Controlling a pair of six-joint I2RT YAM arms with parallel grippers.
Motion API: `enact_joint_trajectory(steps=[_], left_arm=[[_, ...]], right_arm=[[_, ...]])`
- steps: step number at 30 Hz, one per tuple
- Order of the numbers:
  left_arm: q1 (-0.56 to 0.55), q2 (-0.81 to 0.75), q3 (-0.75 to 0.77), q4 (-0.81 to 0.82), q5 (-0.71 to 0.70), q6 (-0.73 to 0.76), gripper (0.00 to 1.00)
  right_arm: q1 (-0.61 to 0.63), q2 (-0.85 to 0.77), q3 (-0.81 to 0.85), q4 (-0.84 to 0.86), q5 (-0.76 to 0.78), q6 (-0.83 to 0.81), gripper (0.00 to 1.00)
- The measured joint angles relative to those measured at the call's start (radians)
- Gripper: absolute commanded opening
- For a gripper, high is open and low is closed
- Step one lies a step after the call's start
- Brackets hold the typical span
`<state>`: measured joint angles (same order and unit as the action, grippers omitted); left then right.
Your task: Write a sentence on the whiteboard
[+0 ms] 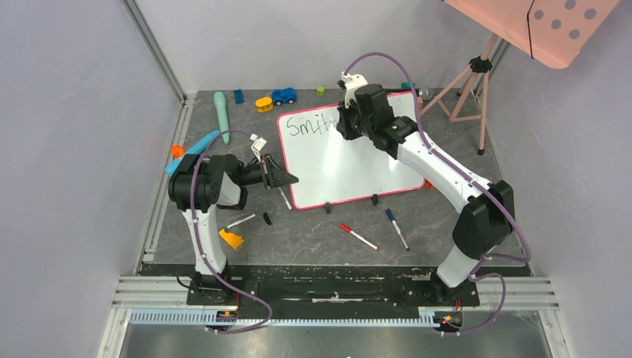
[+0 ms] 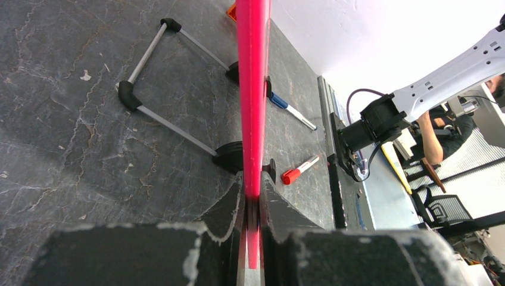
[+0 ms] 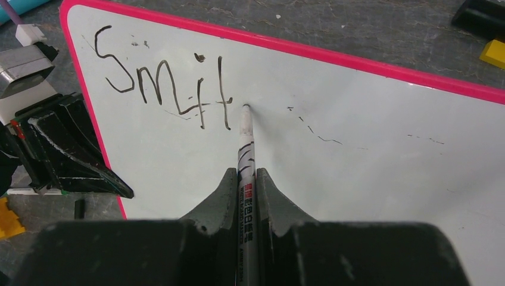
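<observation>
The whiteboard (image 1: 358, 168), glossy white with a pink-red frame, stands tilted at the table's middle. Black handwriting on its upper left reads roughly "Smit" (image 1: 309, 124) (image 3: 164, 83). My right gripper (image 1: 352, 125) (image 3: 244, 174) is shut on a white whiteboard marker (image 3: 245, 149). The marker's tip touches the whiteboard (image 3: 357, 179) just right of the last letter. My left gripper (image 1: 288, 179) (image 2: 252, 183) is shut on the whiteboard's pink frame (image 2: 253, 89) at its lower left edge, and also shows at the left of the right wrist view.
A red-capped marker (image 1: 358, 236) (image 2: 299, 170), a blue-capped marker (image 1: 396, 227) and a black cap (image 1: 267, 218) lie in front of the board. A yellow piece (image 1: 231, 239) sits near the left arm. Toys, including a blue car (image 1: 284, 95), line the back. A pink tripod (image 1: 477, 78) stands back right.
</observation>
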<state>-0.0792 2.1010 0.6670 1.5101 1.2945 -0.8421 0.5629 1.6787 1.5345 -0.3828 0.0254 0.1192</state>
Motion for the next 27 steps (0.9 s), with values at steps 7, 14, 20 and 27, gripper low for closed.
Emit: enact_joint_trajectory(steps=[7,14,20,27], left_arm=[[0.0,0.0,0.0,0.0,-0.001,0.0,0.03],[0.0,0.0,0.0,-0.001,-0.001,0.0,0.03],[0.0,0.0,0.0,-0.001,-0.001,-0.001,0.03],[0.0,0.0,0.0,-0.001,-0.001,0.0,0.03]], right_arm=[[0.0,0.002,0.0,0.0,0.027,0.0,0.0],[-0.002,0.002,0.0,-0.001,0.049,0.0,0.0],[-0.005,0.002,0.0,0.0,0.051,0.0,0.0],[-0.005,0.005,0.006,-0.003,0.051,0.0,0.0]])
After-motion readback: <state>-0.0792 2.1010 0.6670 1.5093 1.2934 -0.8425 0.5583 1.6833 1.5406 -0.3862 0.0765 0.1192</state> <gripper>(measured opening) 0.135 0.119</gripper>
